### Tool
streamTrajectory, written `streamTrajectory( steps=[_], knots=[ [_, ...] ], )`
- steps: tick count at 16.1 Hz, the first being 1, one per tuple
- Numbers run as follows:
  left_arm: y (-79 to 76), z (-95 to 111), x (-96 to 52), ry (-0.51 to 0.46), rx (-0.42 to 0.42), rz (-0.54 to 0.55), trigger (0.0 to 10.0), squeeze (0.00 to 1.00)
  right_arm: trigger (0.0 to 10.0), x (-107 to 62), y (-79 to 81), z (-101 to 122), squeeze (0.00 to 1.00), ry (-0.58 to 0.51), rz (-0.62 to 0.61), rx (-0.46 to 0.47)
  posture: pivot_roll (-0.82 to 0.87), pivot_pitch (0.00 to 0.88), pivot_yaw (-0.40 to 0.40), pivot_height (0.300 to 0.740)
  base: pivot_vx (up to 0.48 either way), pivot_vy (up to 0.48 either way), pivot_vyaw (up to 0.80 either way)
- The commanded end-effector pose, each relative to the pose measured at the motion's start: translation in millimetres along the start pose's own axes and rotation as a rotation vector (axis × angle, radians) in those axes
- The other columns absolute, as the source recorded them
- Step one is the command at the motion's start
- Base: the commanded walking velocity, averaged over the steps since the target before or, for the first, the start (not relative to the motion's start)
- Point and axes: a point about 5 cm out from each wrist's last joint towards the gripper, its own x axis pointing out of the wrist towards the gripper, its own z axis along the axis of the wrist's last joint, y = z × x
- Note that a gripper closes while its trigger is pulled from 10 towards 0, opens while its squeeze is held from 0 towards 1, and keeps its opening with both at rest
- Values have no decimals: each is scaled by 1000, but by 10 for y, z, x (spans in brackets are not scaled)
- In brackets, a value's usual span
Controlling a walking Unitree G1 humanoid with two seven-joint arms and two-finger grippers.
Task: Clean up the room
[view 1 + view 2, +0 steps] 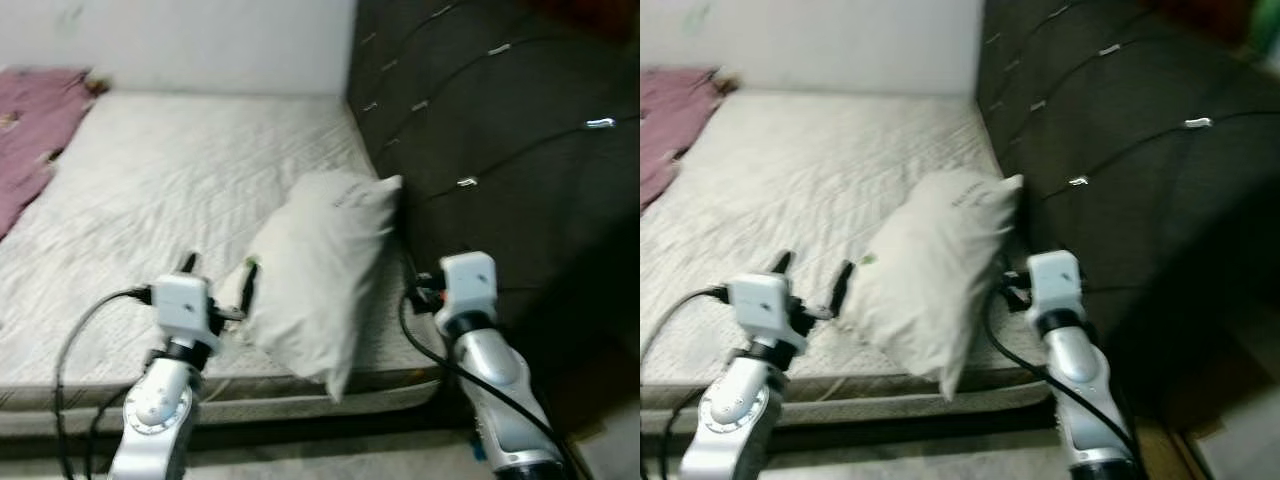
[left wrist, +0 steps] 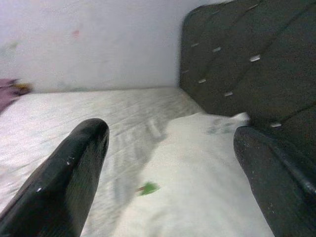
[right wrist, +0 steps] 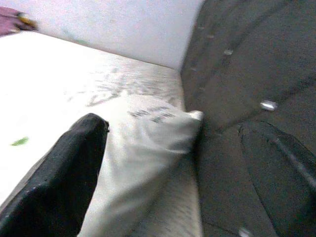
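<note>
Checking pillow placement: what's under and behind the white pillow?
Under the white pillow lies the quilted white mattress; its lower corner overhangs the mattress edge. Behind it stands the dark tufted headboard. The mattress patch beneath is covered.

Whole scene's soft with motion blur, edges smeared on everything. The right gripper [image 1: 1008,283] has its fingers beside the pillow [image 1: 318,275], in front of the dark headboard, so from the head views you can't read how they stand. The pillow's far corner, ahead of that gripper, carries dark printed marks too blurred to make out. A small green speck [image 2: 148,188] sits between the left gripper's [image 1: 218,278] fingers on the pillow; what it is, can't tell. Far off beyond the left gripper, the purple cloth [image 1: 35,135] runs off the picture's edge. Both arms are cropped at the bottom edge.
</note>
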Motion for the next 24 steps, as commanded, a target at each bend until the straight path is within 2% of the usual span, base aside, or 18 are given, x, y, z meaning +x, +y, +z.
streamTrajectory(
  steps=[1,5,24],
  knots=[
    [-27,-3,16,10,11,3,10000,0,10000,-13,-57,-8,0,0,-20,-4,-40,52,-37,740,0,0,0],
    [-34,16,27,-14,25,-26,10000,0,10000,-3,-48,0,0,-9,-10,-10,-38,43,-35,740,0,0,0],
    [-75,35,48,-30,25,-73,10000,0,10000,18,-26,-5,0,-19,-19,-14,-35,37,-29,740,342,0,0]
  ],
)
